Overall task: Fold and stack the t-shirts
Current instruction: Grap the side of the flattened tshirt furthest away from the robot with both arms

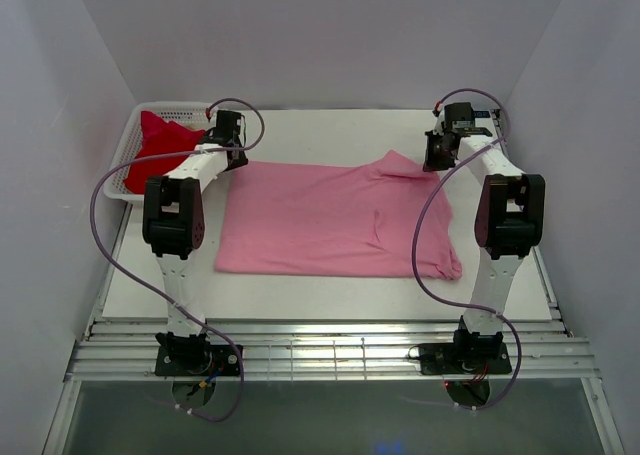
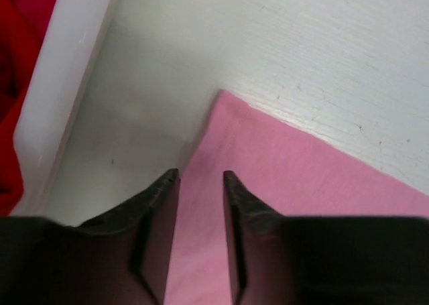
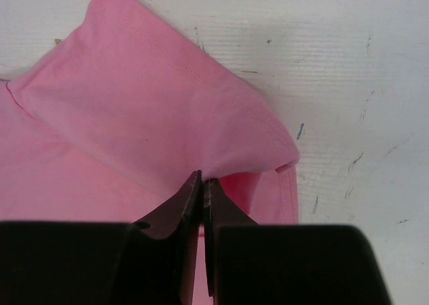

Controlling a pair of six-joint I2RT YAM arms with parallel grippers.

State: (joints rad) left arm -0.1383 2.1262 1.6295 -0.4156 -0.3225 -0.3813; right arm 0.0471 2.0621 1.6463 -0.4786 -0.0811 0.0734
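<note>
The light pink t-shirt [image 1: 330, 220] lies spread flat on the white table, with a sleeve folded over at its far right. My left gripper [image 1: 237, 160] is open at the shirt's far left corner. In the left wrist view my left gripper [image 2: 201, 176] has its jaws apart over the pink shirt [image 2: 301, 177] edge. My right gripper [image 1: 432, 160] is at the far right sleeve. In the right wrist view my right gripper [image 3: 202, 181] is shut on a pinch of the pink shirt [image 3: 134, 104]. The red t-shirt [image 1: 160, 145] lies bunched in the basket.
The white mesh basket [image 1: 125, 170] stands at the far left of the table, just left of my left gripper; its wall [image 2: 60, 97] and the red shirt [image 2: 17, 50] show in the left wrist view. Grey walls enclose the table on three sides.
</note>
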